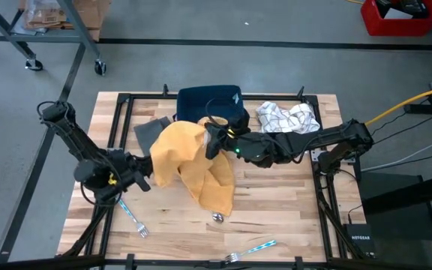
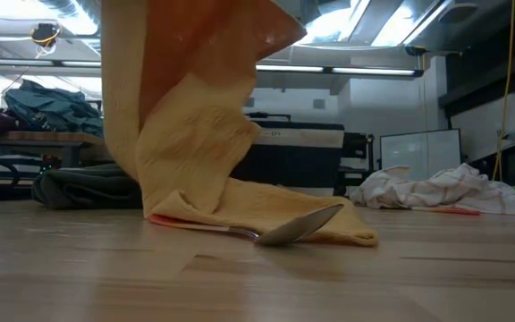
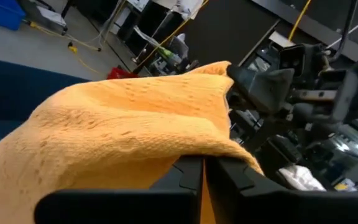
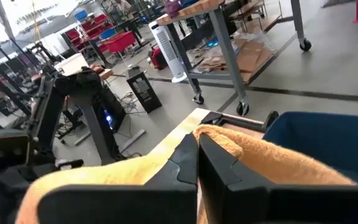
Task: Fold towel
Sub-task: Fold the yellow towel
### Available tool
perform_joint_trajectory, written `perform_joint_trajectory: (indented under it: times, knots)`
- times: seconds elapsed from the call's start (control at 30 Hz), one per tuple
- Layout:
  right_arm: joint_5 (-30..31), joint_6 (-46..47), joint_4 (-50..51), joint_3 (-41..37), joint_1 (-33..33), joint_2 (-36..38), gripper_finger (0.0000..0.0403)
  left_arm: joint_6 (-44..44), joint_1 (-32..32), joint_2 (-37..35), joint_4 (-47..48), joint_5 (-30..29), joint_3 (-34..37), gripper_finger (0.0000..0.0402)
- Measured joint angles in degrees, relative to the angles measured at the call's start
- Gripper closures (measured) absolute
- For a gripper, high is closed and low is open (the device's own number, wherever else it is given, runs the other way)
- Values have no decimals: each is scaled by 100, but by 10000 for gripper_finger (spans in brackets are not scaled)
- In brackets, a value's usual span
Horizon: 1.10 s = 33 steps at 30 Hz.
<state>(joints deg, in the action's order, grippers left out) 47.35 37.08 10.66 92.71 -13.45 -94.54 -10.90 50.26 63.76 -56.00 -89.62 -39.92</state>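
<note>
Holding the mustard-yellow waffle-knit towel (image 1: 190, 161) off the wooden plank tabletop (image 1: 276, 206), both arms pinch it at once. Left gripper (image 1: 142, 177) sits at the towel's left edge, jaws pressed together on a fold of cloth; right gripper (image 1: 214, 139) is at the upper right corner, jaws also clamped on the fabric. Towel hangs between them as a sagging ridge running roughly left-to-right, with a long tail dropping toward the front edge and its lower end resting on the tabletop. Both arms are equally on it, and the coming step is likely opening both grippers to lay the towel down on the tabletop.

Fabric looks soft, thick, textured, drapes in heavy folds. A metal spoon (image 2: 298, 228) lies just in front of the tail, touching or nearly touching it. Grey cloth (image 1: 150, 131), dark blue bin (image 1: 208, 101) and white patterned rag (image 1: 287, 116) sit behind. Two forks (image 1: 132, 217) lie near the front.
</note>
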Motion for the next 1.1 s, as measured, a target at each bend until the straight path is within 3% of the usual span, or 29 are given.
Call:
perform_joint_trajectory:
  times: [0.27, 0.4, 0.63, 0.8, 0.97, 1.1]
  knots:
    - [-58, -710, -22, 0, 82, 0, 381, 1133, 29, -2, -1570, 883, -2, 400]
    - [-87, -784, -25, 0, 127, 0, 330, 1616, 135, -35, -2036, 1013, -1, 401]
    - [-97, -711, 75, 0, 192, 2, 235, 1702, 236, -230, -2005, 1019, -1, 401]
    - [-730, -371, 849, 2, 179, 9, 206, 1850, 236, -339, -1994, 1042, -2, 401]
    - [-1794, 480, 1893, 2, 179, -28, 203, 2011, 230, -404, -1986, 1042, -2, 401]
    - [-2200, 642, 2302, -58, 179, -158, 203, 2221, 229, -410, -1965, 1043, -2, 401]
